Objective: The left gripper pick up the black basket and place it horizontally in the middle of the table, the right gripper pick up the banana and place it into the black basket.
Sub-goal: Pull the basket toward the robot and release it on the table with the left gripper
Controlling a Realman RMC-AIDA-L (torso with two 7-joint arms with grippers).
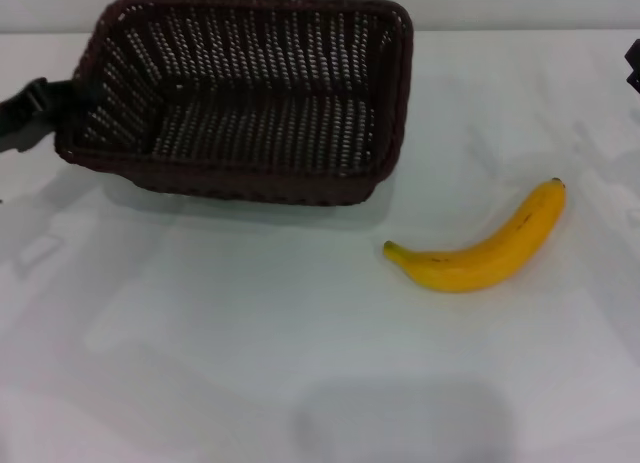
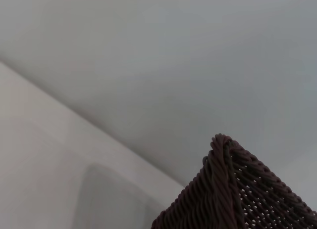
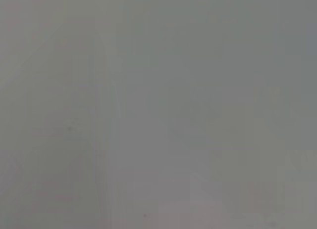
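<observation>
The black basket [image 1: 240, 93] is at the back left of the white table [image 1: 250, 363] in the head view, long side across, tilted with its opening towards me. My left gripper [image 1: 45, 105] comes in from the left edge and is shut on the basket's left rim. A corner of the basket's rim also shows close up in the left wrist view [image 2: 233, 189]. The banana [image 1: 485, 248] lies on the table to the right of the basket and nearer to me, dark tip pointing away. Only a dark bit of my right gripper [image 1: 633, 65] shows at the right edge, well away from the banana.
A pale wall runs along the table's far edge behind the basket. The right wrist view shows only a plain grey surface.
</observation>
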